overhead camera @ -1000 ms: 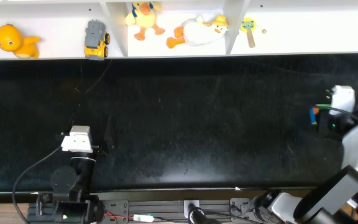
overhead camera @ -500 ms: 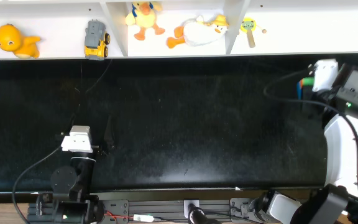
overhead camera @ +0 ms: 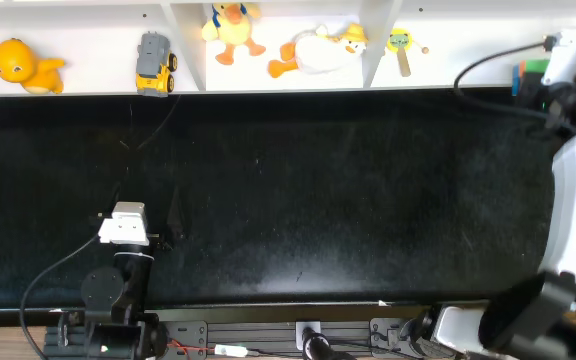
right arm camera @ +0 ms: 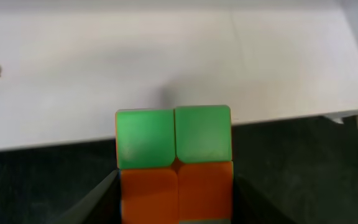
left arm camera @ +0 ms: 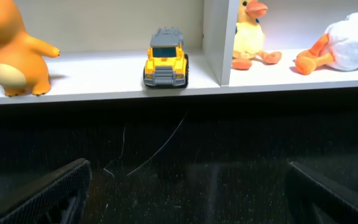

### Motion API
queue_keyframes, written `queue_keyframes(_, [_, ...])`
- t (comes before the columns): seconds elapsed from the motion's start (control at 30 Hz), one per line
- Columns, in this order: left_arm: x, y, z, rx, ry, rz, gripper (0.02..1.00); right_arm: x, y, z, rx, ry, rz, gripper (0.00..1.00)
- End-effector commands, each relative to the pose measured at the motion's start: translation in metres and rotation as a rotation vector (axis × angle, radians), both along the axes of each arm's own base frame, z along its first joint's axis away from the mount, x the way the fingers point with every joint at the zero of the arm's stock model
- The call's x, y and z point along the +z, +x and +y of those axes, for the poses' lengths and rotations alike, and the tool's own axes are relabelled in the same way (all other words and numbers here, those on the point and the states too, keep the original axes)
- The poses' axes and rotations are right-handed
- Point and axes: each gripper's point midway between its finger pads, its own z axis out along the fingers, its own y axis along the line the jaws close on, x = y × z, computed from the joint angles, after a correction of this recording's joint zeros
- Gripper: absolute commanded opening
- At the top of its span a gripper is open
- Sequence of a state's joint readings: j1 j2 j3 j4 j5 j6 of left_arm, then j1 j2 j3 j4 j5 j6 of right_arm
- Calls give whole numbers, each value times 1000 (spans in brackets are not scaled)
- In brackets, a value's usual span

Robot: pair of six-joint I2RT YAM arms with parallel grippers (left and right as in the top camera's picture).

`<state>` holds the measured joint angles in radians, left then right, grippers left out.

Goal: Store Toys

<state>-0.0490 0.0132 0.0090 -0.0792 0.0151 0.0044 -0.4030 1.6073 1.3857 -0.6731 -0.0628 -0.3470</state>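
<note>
You swung the right gripper (right arm camera: 176,208), clamping the cube (right arm camera: 174,143), up from the table (overhead camera: 318,200) to the shelf (right arm camera: 166,56) edge.

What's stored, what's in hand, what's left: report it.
Done: the orange figure, yellow truck, yellow duck, white plush and small toy sit on the shelf. In hand: the right gripper grips the cube at the shelf's front edge. Left: set the cube on the shelf and release.

Your right pincer (right arm camera: 176,200) holds a green-and-orange puzzle cube (right arm camera: 174,146) upright at the white shelf's (right arm camera: 166,56) front edge. An orange figure (overhead camera: 26,64), a yellow truck (overhead camera: 155,63) and two plush ducks (overhead camera: 232,30) (overhead camera: 318,50) sit on the shelf.
</note>
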Motion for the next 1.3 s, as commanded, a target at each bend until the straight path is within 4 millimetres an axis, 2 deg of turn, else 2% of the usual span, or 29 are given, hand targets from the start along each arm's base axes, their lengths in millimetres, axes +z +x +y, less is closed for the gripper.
queue_keyframes(0.03, [1, -1, -1, -9, 17, -5, 998, 6, 26, 1, -6, 23, -12, 340])
queue_keyframes(0.27, [1, -1, -1, -9, 18, -5, 998, -14, 55, 5, 10, 49, 25, 338])
queue_keyframes(0.47, [1, -1, -1, -9, 18, -6, 998, -30, 63, 11, 26, 57, 52, 362])
queue_keyframes(0.5, [1, -1, -1, -9, 17, -6, 998, -32, 64, 11, 26, 57, 54, 404])
queue_keyframes(0.53, [1, -1, -1, -9, 18, -5, 998, -33, 64, 11, 26, 58, 57, 540])
queue_keyframes(0.57, [1, -1, -1, -9, 18, -6, 998, -33, 64, 10, 25, 57, 58, 568])
queue_keyframes(0.6, [1, -1, -1, -9, 17, -6, 998, -33, 64, 10, 25, 57, 57, 678])
queue_keyframes(0.63, [1, -1, -1, -9, 18, -6, 998, -32, 63, 10, 25, 56, 55, 998])
queue_keyframes(0.73, [1, -1, -1, -9, 18, -6, 998, -28, 61, 10, 21, 49, 52, 996])
queue_keyframes(0.8, [1, -1, -1, -9, 17, -5, 998, -23, 53, 10, 7, 28, 52, 996])
queue_keyframes(0.9, [1, -1, -1, -9, 17, -6, 998, -17, 30, 14, -19, -22, 58, 996])
queue_keyframes(1.0, [1, -1, -1, -9, 17, -6, 998, -16, -5, 23, -39, -66, 41, 998])
queue_keyframes(1.1, [1, -1, -1, -9, 17, -6, 998, -26, -44, 31, -60, -85, 12, 998])
queue_keyframes(1.17, [1, -1, -1, -9, 18, -6, 996, -35, -66, 36, -133, -49, -57, 998])
queue_keyframes(1.3, [1, -1, -1, -9, 18, -6, 998, -31, -83, 58, -144, -27, -307, 996])
